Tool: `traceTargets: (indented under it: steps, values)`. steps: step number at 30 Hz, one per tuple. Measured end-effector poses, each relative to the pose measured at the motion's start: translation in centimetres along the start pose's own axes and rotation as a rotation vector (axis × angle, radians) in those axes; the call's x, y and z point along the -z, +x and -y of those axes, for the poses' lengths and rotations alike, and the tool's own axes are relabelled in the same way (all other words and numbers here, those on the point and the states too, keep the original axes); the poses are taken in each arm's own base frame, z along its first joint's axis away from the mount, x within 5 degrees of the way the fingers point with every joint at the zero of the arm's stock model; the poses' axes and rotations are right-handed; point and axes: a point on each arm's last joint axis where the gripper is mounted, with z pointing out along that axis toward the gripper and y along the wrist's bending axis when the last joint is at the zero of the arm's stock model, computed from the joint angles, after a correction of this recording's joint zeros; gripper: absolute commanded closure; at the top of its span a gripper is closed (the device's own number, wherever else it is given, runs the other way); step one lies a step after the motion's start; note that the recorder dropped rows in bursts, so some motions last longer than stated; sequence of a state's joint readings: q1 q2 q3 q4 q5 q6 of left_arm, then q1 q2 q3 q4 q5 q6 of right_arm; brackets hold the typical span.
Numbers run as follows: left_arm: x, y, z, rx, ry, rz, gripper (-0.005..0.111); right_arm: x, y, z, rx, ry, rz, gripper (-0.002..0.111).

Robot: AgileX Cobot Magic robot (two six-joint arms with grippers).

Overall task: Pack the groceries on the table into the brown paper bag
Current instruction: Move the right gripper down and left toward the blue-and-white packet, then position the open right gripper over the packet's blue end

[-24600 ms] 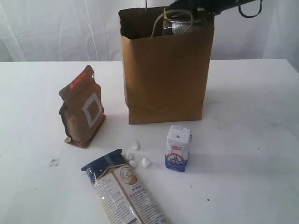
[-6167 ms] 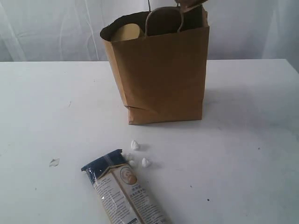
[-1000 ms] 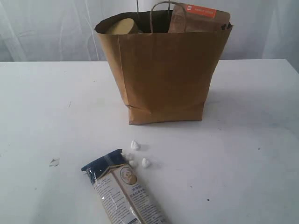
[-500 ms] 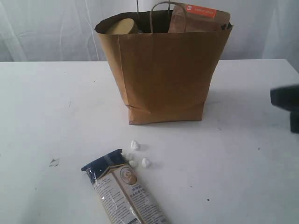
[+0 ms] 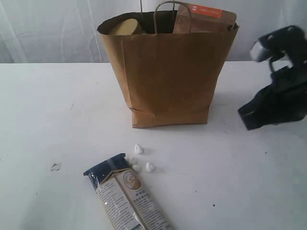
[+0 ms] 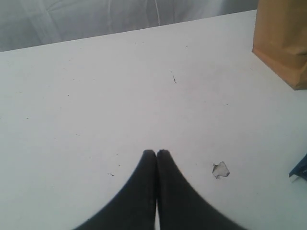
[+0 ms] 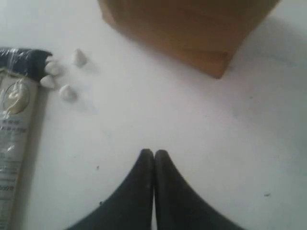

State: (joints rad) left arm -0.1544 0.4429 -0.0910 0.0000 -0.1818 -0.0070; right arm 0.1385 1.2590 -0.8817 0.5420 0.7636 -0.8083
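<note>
Packing looks mostly done. The bag (image 5: 168, 76) stands mid-table, nearer the far edge, with the pouch (image 5: 206, 17) and the jar (image 5: 123, 26) poking out of its mouth. Out on the table (image 5: 249, 182) I've got the packet (image 5: 127, 196) lying flat by the near edge, and what I count as four lumps (image 5: 149, 166) just beside its blue end, on the side toward the bag.

Right gripper (image 7: 153, 153) is pinched closed with nothing in it, hanging over bare table off the bag's near right corner, toward the right edge. Left gripper (image 6: 156, 153) is the same, fingers together and empty, over toward the left edge with the scrap (image 6: 220, 169) just beside it. That scrap isn't a grocery, so I'd leave it.

I'd call this the gap between picks. Next I'd have to spread the right jaws, then go for the packet or the lumps. The packet is long and the bag is crowded up top — I reckon it needs grabbing near one end and tipping upright to slide in between pouch and jar. Lumps are tiny, so one at a time, straight down.
</note>
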Motion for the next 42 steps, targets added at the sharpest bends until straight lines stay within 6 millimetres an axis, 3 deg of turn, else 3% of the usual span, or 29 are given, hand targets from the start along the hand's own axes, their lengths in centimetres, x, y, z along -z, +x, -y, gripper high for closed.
traceTargets:
  steps: [6,12,19,22,28,30,32,35,42]
  values:
    - [0.0,0.0,0.0,-0.007,0.000,-0.002,0.107,-4.1,0.1,-5.1,0.101,-0.051,-0.223,0.108]
    - [0.0,0.0,0.0,-0.007,0.000,-0.002,0.107,-6.1,-0.6,-11.9,0.288,-0.161,-0.253,0.108]
    - [0.0,0.0,0.0,-0.007,0.000,-0.002,0.107,-8.7,-3.3,-15.0,0.320,-0.185,-0.172,0.107]
    - [0.0,0.0,0.0,-0.007,0.000,-0.002,0.107,-10.2,-3.8,-15.4,0.322,-0.181,-0.156,0.093]
    - [0.0,0.0,0.0,-0.007,0.000,-0.002,0.107,-13.4,-2.7,-15.6,0.332,-0.188,-0.237,0.026]
    - [0.0,0.0,0.0,-0.007,0.000,-0.002,0.107,-14.4,-2.2,-15.6,0.331,-0.189,-0.276,0.012]
    - [0.0,0.0,0.0,-0.007,0.000,-0.002,0.107,-15.1,-1.8,-15.6,0.324,-0.192,-0.301,0.005]
    - [0.0,0.0,0.0,-0.007,0.000,-0.002,0.107,-15.5,-1.8,-15.9,0.282,-0.213,-0.313,0.004]
    - [0.0,0.0,0.0,-0.007,0.000,-0.002,0.107,-15.0,-4.9,-17.7,0.188,-0.275,-0.188,0.004]
